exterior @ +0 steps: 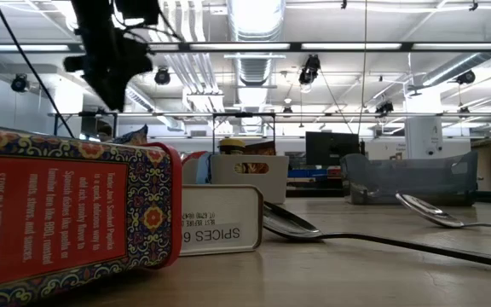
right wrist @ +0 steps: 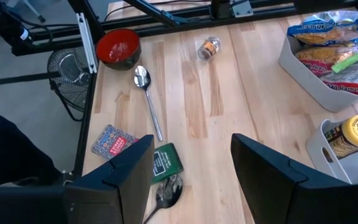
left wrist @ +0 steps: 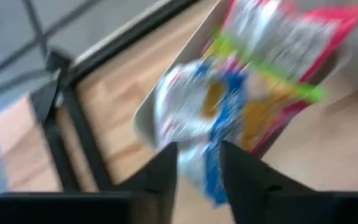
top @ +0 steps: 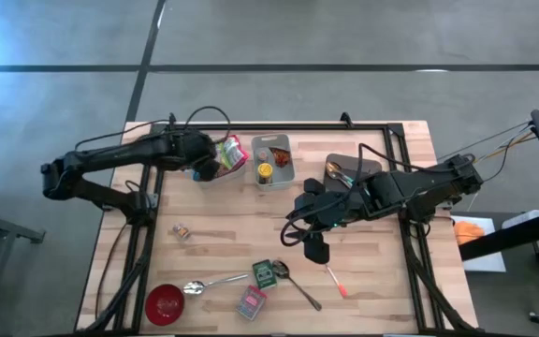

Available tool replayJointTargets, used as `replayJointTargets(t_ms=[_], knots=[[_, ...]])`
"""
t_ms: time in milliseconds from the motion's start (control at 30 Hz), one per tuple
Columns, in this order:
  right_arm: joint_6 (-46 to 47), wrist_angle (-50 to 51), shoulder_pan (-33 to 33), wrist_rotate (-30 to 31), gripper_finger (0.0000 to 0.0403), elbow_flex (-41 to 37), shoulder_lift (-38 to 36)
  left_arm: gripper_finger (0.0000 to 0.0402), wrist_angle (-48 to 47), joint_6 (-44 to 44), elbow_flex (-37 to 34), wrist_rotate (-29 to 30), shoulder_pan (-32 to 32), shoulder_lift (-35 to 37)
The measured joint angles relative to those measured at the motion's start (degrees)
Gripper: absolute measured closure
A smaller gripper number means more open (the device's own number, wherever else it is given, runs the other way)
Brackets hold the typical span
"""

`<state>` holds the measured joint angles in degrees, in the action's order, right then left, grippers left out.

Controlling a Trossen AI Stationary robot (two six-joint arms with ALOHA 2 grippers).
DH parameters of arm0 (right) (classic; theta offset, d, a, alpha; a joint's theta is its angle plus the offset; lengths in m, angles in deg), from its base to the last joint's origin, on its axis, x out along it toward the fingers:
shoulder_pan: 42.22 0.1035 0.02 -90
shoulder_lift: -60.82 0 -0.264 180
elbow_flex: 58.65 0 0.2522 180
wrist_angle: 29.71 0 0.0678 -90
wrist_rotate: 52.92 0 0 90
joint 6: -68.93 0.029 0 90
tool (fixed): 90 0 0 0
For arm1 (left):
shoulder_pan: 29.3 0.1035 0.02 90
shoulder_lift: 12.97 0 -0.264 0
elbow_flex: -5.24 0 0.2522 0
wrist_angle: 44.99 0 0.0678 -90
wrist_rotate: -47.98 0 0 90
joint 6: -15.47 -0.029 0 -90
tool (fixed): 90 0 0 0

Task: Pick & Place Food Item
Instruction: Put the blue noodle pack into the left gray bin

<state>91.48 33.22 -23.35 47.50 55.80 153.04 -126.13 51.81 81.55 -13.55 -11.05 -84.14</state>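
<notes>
I take the white plastic bin (top: 235, 167) at the far edge of the pale wooden plank table (top: 223, 243) as my landmark. My left gripper (top: 215, 161) sits right over that bin, and from its wrist I see its two dark wedge fingers (left wrist: 163, 171) a little apart on either side of a crinkly white, blue and yellow snack packet (left wrist: 194, 118), which lies among other glossy bags in the bin; I cannot tell whether the fingers are touching the packet. Just beside the bin stands a second, grey bin (top: 274, 159) with a round yellow-lidded jar (top: 265, 171) in it. My right gripper (top: 316, 251) hangs well away from the bin, above bare planks, fingers spread and empty. Toward the near edge lie a shiny red bowl (top: 166, 303), a long metal spoon (top: 215, 282), a flat green tin (top: 266, 272) and a patterned red tin (top: 251, 301). A small jar (top: 182, 231) lies on its side, between the bin and the bowl.
</notes>
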Motion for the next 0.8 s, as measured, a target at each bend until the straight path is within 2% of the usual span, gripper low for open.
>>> replayJointTargets(t_ms=[133,200,533,667,800], knots=[[-0.02,-0.07,0.00,0.02,0.0191,-0.01,0.00,0.0374,-2.65,1.37,-1.21,-0.78,0.76,-0.24],[0.00,-0.07,0.00,0.00,0.0191,-0.01,0.00,0.0393,-1.10,1.15,-2.66,-1.70,0.78,-0.24],[0.61,-0.09,0.35,-0.17,0.0191,-0.01,0.00,0.0400,2.32,2.55,-10.69,-4.12,1.78,-0.28],[0.57,-0.09,0.68,-0.29,0.0191,-0.01,0.00,0.0400,6.33,2.52,-12.78,-4.17,1.78,-0.28],[0.52,-0.10,0.74,-0.35,0.0191,-0.01,0.00,0.0401,12.21,1.62,-16.41,-7.68,1.91,-0.28]])
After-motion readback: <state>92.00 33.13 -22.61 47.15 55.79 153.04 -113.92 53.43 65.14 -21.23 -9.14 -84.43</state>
